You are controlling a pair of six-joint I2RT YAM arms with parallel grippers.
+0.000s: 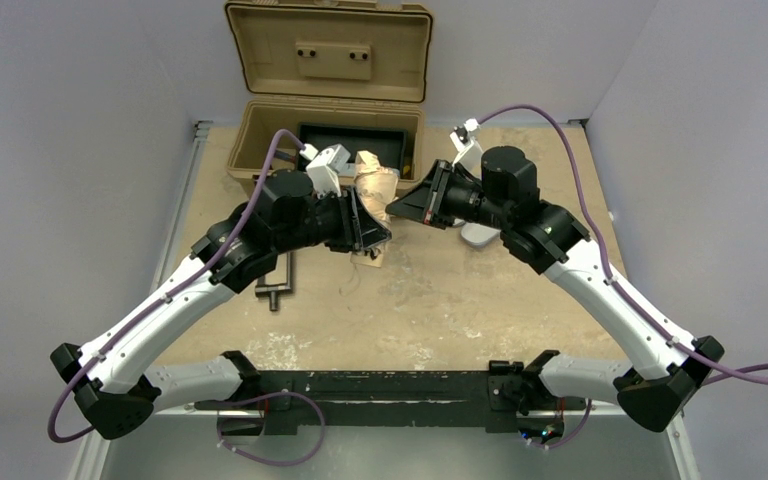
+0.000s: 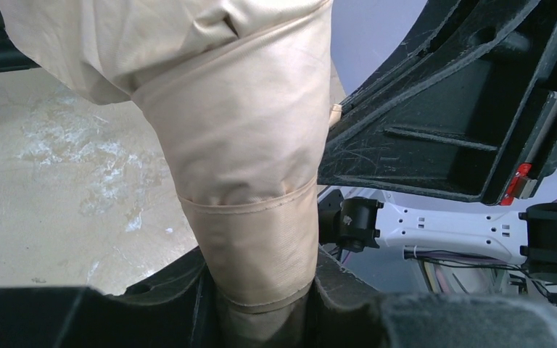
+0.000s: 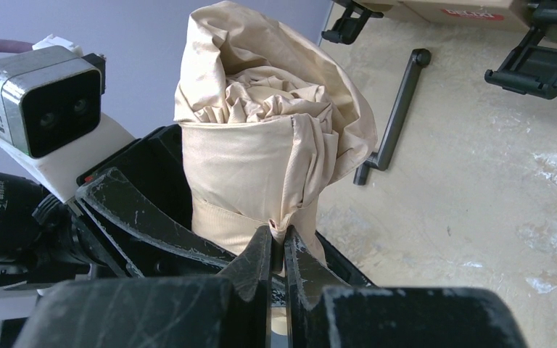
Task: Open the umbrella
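Where both arms meet above the desk (image 1: pixel 430 300), one furled umbrella (image 3: pixel 261 159) sits between them. The left fingers (image 2: pixel 181 297) clamp its lower bundle; the right fingers (image 3: pixel 257 254), pressed together, nip a cloth edge. Handle and shaft are hidden. One black bar (image 1: pixel 275 288) lies nearby. One pale case (image 1: pixel 478 236) lies mostly under the right arm. One open toolbox (image 1: pixel 330 100) stands behind.

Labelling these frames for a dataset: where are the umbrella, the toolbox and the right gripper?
umbrella (image 2: pixel 243 159): left wrist view, tan fabric mid-body.
toolbox (image 1: pixel 280 50): top external view, inside of open lid.
right gripper (image 3: pixel 279 235): right wrist view, between its closed fingertips.
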